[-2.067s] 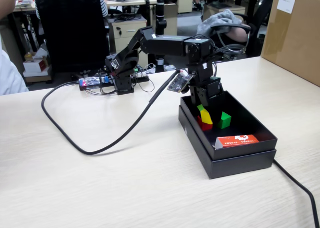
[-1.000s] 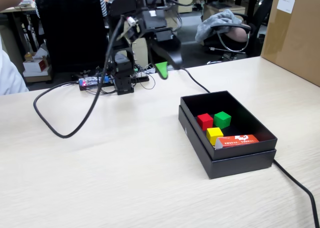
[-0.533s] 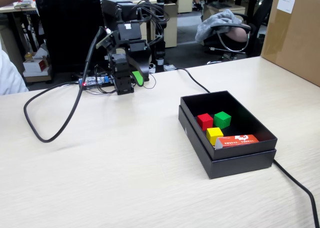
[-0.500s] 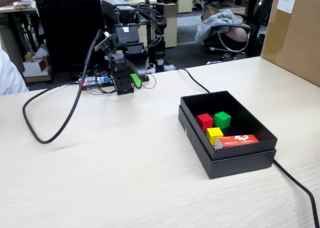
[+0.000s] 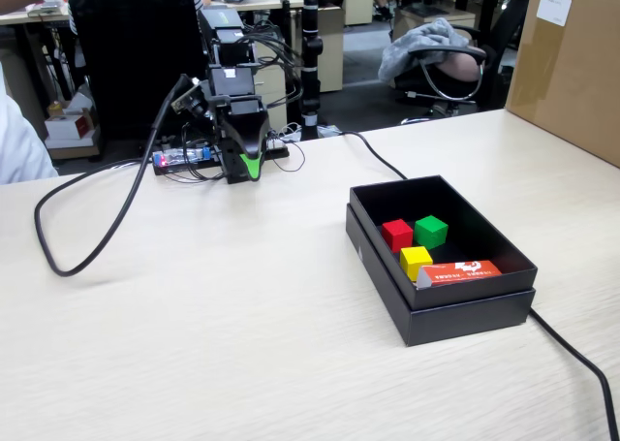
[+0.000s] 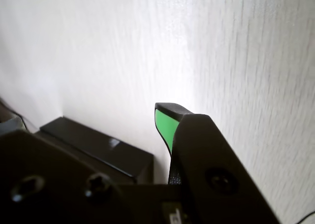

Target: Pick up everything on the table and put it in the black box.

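fixed: front, high, facing arm | wrist: close, down at table [image 6: 236, 61]

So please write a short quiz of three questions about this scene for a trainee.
1. True or false: the red cube lies inside the black box.
2. Which cube is nearest the orange-red packet? A) green cube B) yellow cube C) red cube
3. Fill in: the tool stands away from the box, over the ____.

Key: 1 true; 2 B; 3 table.
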Controlling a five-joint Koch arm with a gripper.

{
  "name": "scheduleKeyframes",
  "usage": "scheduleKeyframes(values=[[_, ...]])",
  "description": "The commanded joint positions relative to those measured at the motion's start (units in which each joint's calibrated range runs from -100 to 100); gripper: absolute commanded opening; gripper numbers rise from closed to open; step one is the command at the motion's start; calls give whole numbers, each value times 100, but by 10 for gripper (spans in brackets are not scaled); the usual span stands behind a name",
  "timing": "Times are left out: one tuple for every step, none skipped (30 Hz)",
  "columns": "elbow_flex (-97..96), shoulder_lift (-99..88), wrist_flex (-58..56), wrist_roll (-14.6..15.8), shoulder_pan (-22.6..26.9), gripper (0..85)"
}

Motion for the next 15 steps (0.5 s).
scheduleKeyframes(values=[[-294, -212, 763, 15, -49, 523], [-485, -223, 892, 15, -49, 523], [-711, -234, 1091, 15, -49, 523], [-992, -246, 1385, 5, -54, 523], [-1255, -246, 1661, -5, -68, 523], [-1518, -246, 1886, -10, -68, 523], [-1736, -246, 2033, -39, -73, 523], [-2108, -246, 2326, -44, -88, 525], [-2307, -246, 2542, -63, -93, 532], [-2543, -246, 2810, -88, -103, 532], [-2797, -246, 3095, -107, -107, 532], [-3051, -246, 3398, -147, -107, 532], [-3332, -246, 3786, -195, -117, 532], [-3594, -246, 4158, -244, -122, 532], [-4012, -246, 4676, -317, -132, 531]])
